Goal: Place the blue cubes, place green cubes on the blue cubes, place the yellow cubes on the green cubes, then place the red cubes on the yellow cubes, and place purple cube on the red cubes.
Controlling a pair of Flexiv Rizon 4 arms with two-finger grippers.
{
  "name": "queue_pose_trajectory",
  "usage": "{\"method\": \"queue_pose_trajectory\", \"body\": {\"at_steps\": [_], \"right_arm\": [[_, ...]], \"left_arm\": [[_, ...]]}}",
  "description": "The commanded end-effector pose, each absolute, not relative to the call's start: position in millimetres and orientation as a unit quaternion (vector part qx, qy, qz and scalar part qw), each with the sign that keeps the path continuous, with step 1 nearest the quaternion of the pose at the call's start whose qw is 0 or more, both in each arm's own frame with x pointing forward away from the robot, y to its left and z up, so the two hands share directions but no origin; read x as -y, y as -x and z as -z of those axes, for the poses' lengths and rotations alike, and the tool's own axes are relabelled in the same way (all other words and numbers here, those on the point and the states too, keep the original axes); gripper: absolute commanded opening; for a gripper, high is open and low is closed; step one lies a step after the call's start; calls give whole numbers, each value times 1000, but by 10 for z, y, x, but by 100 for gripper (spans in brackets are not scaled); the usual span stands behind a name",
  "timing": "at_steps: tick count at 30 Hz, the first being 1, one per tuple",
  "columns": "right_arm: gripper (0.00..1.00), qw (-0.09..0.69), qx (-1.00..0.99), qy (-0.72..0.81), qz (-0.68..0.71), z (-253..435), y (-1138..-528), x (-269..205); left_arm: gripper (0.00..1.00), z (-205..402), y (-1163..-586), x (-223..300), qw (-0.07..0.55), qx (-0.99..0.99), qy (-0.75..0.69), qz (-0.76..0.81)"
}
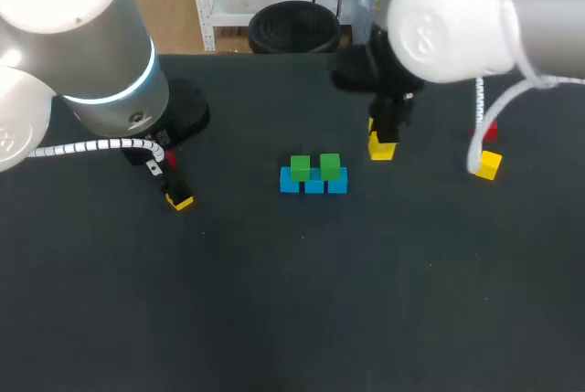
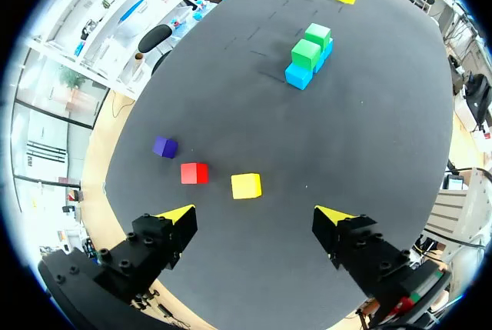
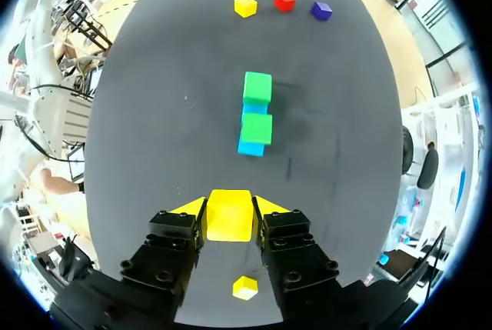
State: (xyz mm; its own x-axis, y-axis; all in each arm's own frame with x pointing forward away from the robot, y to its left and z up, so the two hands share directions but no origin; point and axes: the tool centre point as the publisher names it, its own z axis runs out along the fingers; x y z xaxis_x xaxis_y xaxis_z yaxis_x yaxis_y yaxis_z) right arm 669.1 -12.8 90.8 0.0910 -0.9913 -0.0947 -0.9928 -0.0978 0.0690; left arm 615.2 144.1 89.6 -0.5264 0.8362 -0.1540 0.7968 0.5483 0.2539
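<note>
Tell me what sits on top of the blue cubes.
Two green cubes sit on the blue cubes, nothing above them. The blue tops are mostly covered, so exactly how the greens rest cannot be seen.

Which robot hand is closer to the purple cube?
Left. The purple cube lies just ahead of the left gripper; the right gripper is far off, beyond the green-and-blue stack.

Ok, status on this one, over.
Right gripper shut on yellow cube. Left gripper open, empty. Two green cubes sit on blue cubes; no yellow up yet. Nothing between held cube and stack.
</note>
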Motion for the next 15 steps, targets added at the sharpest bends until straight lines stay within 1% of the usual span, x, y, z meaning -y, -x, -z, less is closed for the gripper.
{"method": "queue_pose_trajectory", "body": {"at_steps": [1,15], "right_arm": [[0,-8,-667,742,-66,-887,-6737,9],[0,-29,-665,743,-69,-752,-6773,-245]], "left_arm": [[100,-899,-6166,-1449,128,-870,-470,-74],[100,-899,-6166,-1449,128,-870,-470,-74]]}}
